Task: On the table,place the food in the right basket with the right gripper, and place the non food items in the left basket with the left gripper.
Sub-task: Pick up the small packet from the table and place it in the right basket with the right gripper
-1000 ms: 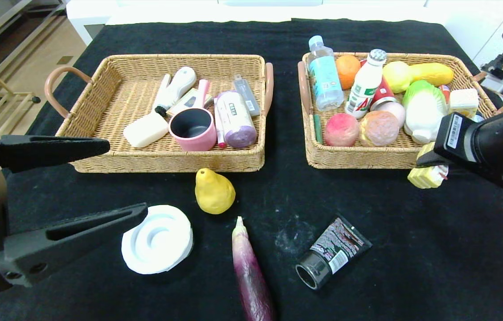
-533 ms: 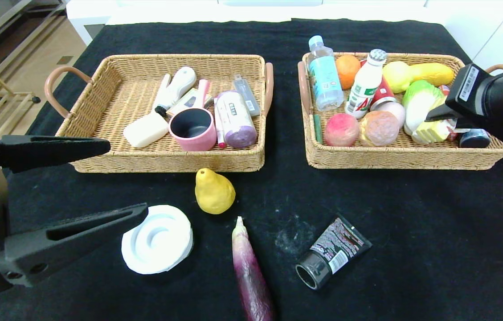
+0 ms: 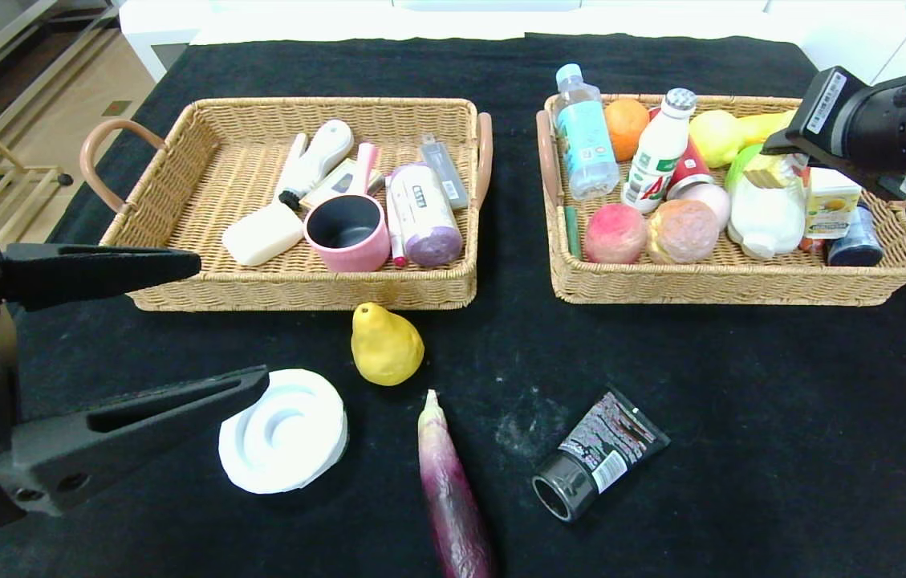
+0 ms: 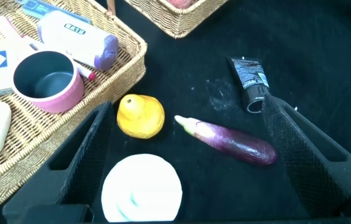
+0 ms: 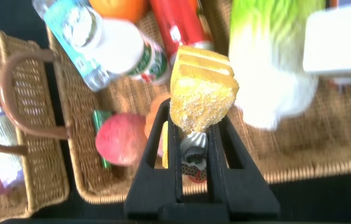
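Note:
My right gripper point(image 3: 773, 163) is shut on a small yellow food piece point(image 3: 770, 171) and holds it above the right basket point(image 3: 725, 289), over the white-green cabbage; in the right wrist view the piece point(image 5: 201, 93) sits clamped between the fingers point(image 5: 163, 134). A red can point(image 3: 690, 172) lies in that basket. On the table point(image 3: 741, 401) lie a yellow pear point(image 3: 386, 345), a purple eggplant point(image 3: 453, 490), a white ringed disc point(image 3: 284, 429) and a black tube point(image 3: 599, 453). My left gripper point(image 3: 229, 319) is open and empty, hovering left of the disc point(image 4: 141, 190).
The left basket point(image 3: 300, 293) holds a pink mug point(image 3: 347, 233), soap, brush and toiletries. The right basket holds bottles, fruit, a bun and a juice carton point(image 3: 831, 202). Bare black cloth lies at the front right.
My right gripper has lifted the yellow food piece from the table in front of the right basket and carried it up and back over the basket. The left arm has not moved.

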`<state>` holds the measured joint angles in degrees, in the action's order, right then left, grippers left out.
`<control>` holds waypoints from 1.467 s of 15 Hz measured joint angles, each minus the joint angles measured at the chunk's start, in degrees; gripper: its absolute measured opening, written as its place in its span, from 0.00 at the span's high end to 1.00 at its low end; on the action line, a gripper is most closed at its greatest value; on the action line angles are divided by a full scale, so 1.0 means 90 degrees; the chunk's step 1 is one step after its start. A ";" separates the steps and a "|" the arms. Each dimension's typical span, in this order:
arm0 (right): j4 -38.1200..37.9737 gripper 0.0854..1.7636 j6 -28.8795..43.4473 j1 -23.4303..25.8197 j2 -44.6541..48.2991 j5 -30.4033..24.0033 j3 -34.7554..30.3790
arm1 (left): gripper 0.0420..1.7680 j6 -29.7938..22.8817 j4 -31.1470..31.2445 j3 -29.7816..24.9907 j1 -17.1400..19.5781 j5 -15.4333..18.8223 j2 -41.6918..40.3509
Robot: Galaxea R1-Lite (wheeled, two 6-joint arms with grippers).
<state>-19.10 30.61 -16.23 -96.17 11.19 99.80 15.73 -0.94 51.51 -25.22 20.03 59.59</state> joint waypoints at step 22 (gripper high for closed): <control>0.1624 0.29 -0.1055 0.0217 -0.0848 -0.0026 -0.0012 | 0.03 0.0001 0.0000 -0.0020 0.0000 -0.0003 -0.0007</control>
<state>-4.49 21.11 -14.28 -103.80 10.96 99.69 15.74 -0.94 51.32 -25.22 20.00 59.53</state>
